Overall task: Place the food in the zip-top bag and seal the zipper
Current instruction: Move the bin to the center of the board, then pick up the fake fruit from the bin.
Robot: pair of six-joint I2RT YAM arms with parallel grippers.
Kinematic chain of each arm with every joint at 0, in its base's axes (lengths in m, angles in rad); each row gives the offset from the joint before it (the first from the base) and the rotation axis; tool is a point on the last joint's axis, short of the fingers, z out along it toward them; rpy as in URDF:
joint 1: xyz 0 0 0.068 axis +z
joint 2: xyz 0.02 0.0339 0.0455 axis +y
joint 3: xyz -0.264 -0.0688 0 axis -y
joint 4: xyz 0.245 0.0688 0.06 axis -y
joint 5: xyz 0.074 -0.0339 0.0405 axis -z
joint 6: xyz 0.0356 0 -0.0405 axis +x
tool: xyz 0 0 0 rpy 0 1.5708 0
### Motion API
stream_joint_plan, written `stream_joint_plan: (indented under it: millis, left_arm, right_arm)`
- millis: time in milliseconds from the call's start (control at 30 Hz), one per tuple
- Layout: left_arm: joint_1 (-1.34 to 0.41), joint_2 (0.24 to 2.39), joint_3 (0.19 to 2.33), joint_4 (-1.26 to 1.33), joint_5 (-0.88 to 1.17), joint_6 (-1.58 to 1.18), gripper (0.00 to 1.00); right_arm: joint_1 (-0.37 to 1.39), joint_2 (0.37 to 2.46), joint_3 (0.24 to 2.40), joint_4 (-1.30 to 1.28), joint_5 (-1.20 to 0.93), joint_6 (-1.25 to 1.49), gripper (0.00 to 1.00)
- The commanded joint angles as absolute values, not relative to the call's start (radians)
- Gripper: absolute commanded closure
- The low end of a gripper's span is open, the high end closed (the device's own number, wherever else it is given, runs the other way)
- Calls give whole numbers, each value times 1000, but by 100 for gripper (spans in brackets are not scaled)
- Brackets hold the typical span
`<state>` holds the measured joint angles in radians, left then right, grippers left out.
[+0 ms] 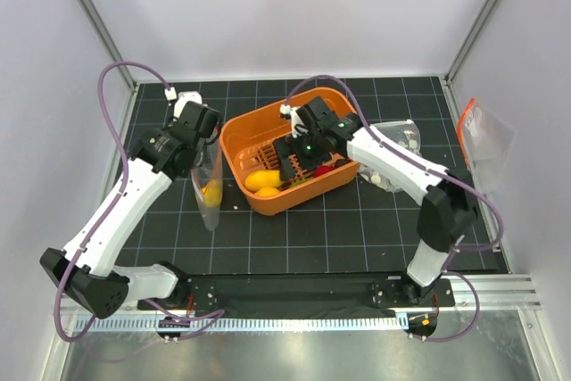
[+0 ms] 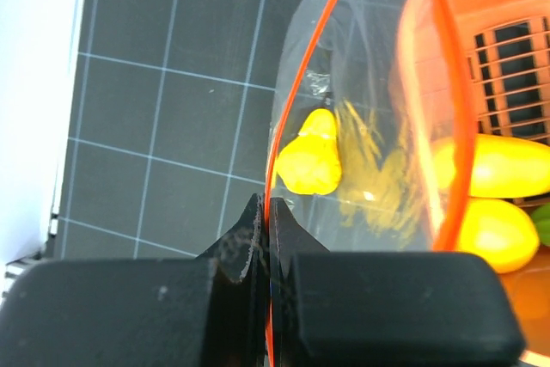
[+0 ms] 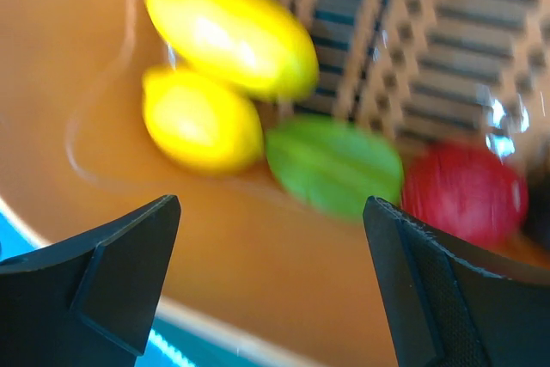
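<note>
Hanging mouth-up, zip-top bag [image 1: 211, 214] vertical in L fingers [image 2: 129, 307]; R fingers [image 3: 112, 272] wide.

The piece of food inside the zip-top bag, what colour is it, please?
The food piece is yellow, clearest in the left wrist view.

The top external camera looks down from above and behind the arm bases, far enough back to take in the whole table [image 1: 357, 238] and both arms. The left wrist camera looks past the left pincer [image 2: 266, 212], close over the zip-top bag [image 2: 369, 109], down toward the table. The right wrist camera sits very near and blurred inside the orange basket [image 3: 215, 264], framed by the right pincer [image 3: 273, 212]. All three views share the two yellow food pieces [image 1: 260, 182] lying in the basket.
</note>
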<state>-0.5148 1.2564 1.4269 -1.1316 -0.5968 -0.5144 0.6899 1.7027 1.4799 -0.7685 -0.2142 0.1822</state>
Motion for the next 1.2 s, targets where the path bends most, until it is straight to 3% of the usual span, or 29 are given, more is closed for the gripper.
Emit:
stream_joint_plan:
  millis: [0,400,900,1000,1100,1167]
  left_arm:
    - [-508,1246,1463,-1077,-562,-505,100]
    - [-508,1261,1470,-1089,-528,-497,100]
    - [-508,1261,1499,-1100,-489,-465,100]
    - [-508,1255,1499,-1098,-480,-465,100]
    - [-508,1249,1499,-1101,-482,-465,100]
    - [-508,1243,1497,-1098,-482,-465,100]
  right_arm:
    - [696,1790,1591,-677,-301,137,2]
    - [738,2000,1724,-661,-376,6,0]
    - [805,2120,1717,-569,-140,-81,1]
    - [805,2126,1724,-533,-126,-57,7]
    - [799,2117,1730,-505,-152,-12,32]
    - [798,2091,1723,-483,-170,-2,39]
